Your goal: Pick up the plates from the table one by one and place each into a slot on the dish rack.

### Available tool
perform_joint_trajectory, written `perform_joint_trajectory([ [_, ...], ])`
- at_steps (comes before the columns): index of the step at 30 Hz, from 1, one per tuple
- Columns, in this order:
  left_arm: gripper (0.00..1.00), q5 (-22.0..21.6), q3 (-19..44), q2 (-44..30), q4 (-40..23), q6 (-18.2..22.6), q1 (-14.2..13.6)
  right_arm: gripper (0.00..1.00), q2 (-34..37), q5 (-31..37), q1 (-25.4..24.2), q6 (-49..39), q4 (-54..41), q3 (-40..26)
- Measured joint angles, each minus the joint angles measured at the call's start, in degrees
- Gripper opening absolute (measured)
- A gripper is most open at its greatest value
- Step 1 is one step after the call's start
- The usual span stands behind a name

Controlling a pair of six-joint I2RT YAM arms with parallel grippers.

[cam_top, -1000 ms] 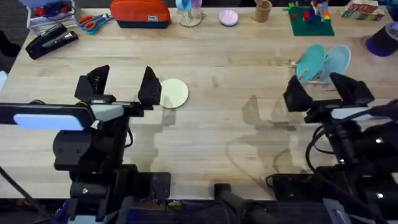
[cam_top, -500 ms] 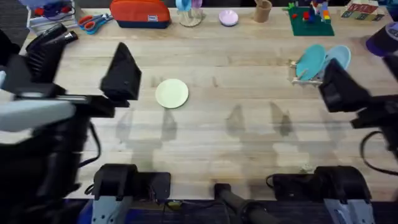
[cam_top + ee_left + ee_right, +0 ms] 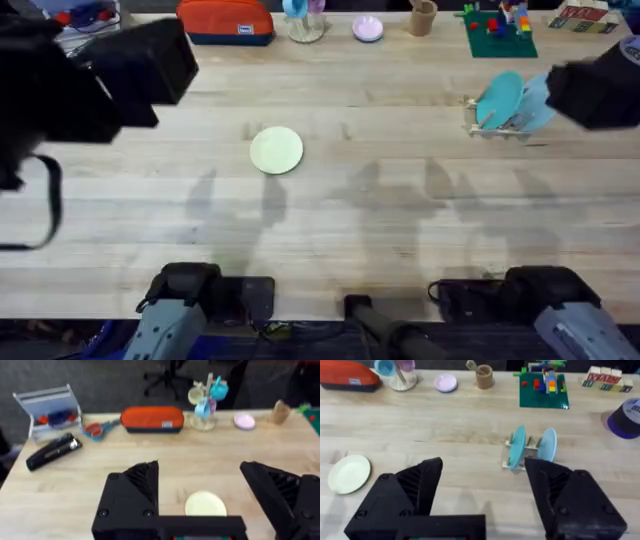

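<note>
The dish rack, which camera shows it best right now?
The right wrist view: the dish rack sits mostly unobstructed, with the teal plate and the light blue plate upright in separate slots. Overhead, the rack appears smaller, and a dark arm overlaps the light blue plate's edge.

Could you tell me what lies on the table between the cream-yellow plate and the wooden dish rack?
Nothing: in the overhead view, bare wooden table planks run from the pale cream-yellow round plate to the small light-wood dish rack.
</note>
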State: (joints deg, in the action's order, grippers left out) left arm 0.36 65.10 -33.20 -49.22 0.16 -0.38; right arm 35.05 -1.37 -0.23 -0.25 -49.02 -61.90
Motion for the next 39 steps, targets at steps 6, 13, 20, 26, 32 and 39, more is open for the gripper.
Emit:
perform_joint_trajectory([
  [6, 0.994, 0.00, 11.39, -10.78, -11.43, 0.00, 0.00, 0.993, 12.68, 0.01, 0.00, -0.17, -10.12, -12.81],
  [13, 0.994, 0.02, 19.23, -19.90, -20.42, 1.36, 0.00, 0.995, 21.58, 0.02, 0.00, -1.53, -14.36, -20.30],
  [20, 0.993, 2.93, 19.48, -22.26, -21.98, 2.67, 0.00, 0.995, 22.44, 0.02, 0.00, -1.92, -12.86, -20.52],
  [26, 0.994, 4.01, 19.50, -22.18, -21.93, 2.88, 0.00, 0.995, 22.31, 0.02, 0.00, -1.92, -12.73, -20.56],
  [32, 0.994, 4.44, 19.65, -23.02, -25.03, 2.87, 0.00, 0.995, 22.29, 0.02, 0.00, -1.92, -12.73, -20.56],
  [39, 0.992, 6.45, 20.05, -30.86, -28.34, 2.87, 0.00, 0.995, 22.29, 0.02, 0.00, -1.92, -12.71, -20.56],
])
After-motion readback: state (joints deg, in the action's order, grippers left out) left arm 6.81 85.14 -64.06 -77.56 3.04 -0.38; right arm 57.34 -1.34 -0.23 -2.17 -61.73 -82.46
